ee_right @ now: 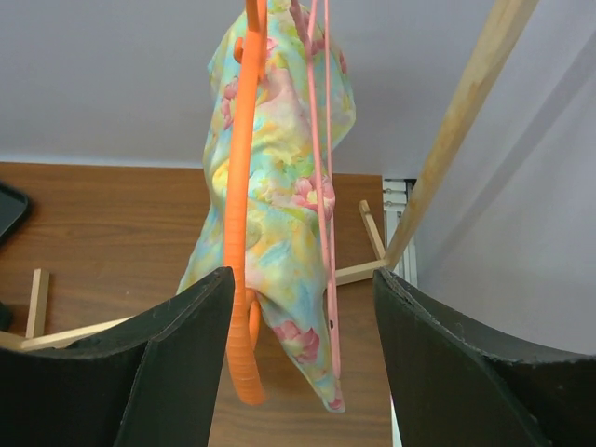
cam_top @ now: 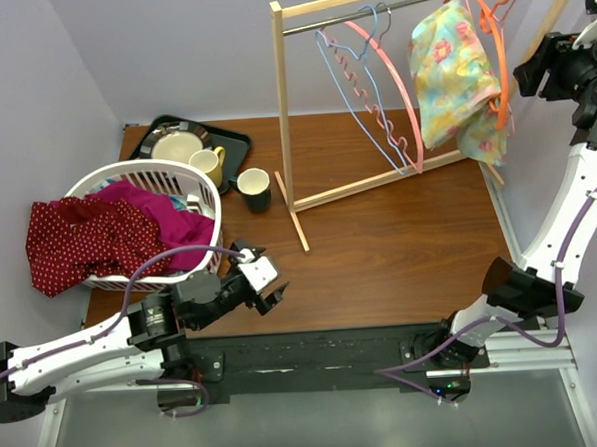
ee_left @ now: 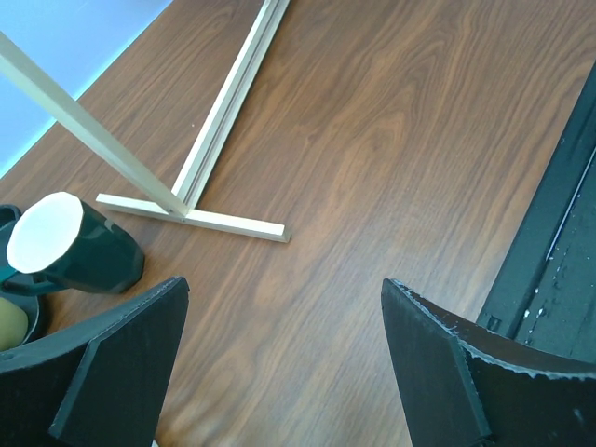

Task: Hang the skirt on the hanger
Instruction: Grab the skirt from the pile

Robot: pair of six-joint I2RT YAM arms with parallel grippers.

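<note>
A pastel skirt (cam_top: 456, 70), mint and yellow with a print of pink flowers, hangs on a bright orange hanger (ee_right: 242, 186), alongside two pink hangers (cam_top: 408, 103) and one pale blue hanger (cam_top: 355, 85) on a light, unpainted wooden rack (cam_top: 283, 114). The table (cam_top: 399, 238) is dark brown with a wood grain. A white basket (cam_top: 201, 184) holds a red garment (cam_top: 79, 240) with small white dots and a plain magenta garment (cam_top: 173, 215). Nearby are a dark green cup (cam_top: 254, 189), a yellow mug (cam_top: 210, 163) and a black tray (cam_top: 236, 144).
</note>
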